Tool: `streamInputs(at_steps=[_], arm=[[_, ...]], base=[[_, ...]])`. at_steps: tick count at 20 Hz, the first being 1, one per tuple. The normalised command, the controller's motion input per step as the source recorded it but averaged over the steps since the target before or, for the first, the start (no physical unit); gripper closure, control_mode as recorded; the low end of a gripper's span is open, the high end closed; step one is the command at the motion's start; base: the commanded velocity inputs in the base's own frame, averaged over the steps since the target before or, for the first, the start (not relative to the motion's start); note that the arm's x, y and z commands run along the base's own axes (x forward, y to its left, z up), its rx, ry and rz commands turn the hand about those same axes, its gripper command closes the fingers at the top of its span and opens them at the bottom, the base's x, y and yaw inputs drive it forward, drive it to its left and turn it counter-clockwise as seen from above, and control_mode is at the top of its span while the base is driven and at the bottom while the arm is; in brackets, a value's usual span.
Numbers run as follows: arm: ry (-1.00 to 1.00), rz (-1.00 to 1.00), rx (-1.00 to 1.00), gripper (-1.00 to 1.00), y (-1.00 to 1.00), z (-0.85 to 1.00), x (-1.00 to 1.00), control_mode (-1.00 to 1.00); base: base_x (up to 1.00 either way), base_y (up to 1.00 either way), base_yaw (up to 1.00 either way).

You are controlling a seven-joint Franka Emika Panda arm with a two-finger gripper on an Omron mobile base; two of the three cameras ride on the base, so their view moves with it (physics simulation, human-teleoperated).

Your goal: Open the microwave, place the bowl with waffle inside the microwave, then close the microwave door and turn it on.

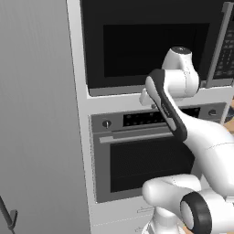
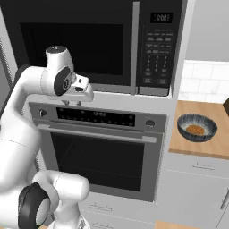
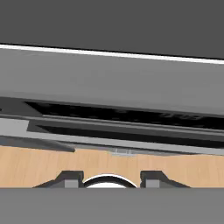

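The gripper (image 3: 109, 177) points downward in front of the oven (image 2: 100, 152), just below the lower edge of the microwave (image 2: 96, 44). In the hand view its two dark fingertips (image 3: 70, 178) stand apart with a clear gap between them and nothing between the pads; they grip nothing and touch nothing. That same view looks down the oven's front, past its dark control strip and grey horizontal handle, to the light wooden floor (image 3: 183, 170) below.

The microwave sits built in above the oven, and the microwave door (image 2: 76, 42) is shut flat against the box, its dark glass window facing out. Its long grey vertical handle (image 2: 135, 47) runs along the door's right edge, just beside the keypad strip (image 2: 157, 51). The robot's hand is below and left of that handle, apart from it.

The bowl (image 2: 197, 127), dark-patterned with the brown waffle (image 2: 195, 130) lying inside, rests on the wooden counter (image 2: 210, 147) to the right of the oven, well apart from the gripper.

The keypad shows rows of pale button labels and a small display at the top, but the writing is too small and blurred to read. The markings on the oven's control strip are likewise illegible.
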Motion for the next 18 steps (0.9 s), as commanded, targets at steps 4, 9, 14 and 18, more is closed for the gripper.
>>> streamInputs(at_steps=[4,9,14,18], arm=[[-0.16,-0.01,0.01,-1.00,-0.17,0.00,-0.41,-1.00],[-0.83,0.00,0.05,-1.00,-0.82,0.14,-0.95,-1.00],[-0.79,0.00,0.05,-1.00,-0.98,0.31,-0.20,-1.00],[-0.40,-0.06,0.06,-1.00,-1.00,0.64,0.15,-1.00]], base=[[0.00,0.00,0.00],[0.00,0.00,0.00],[0.00,0.00,0.00],[0.00,0.00,0.00]])
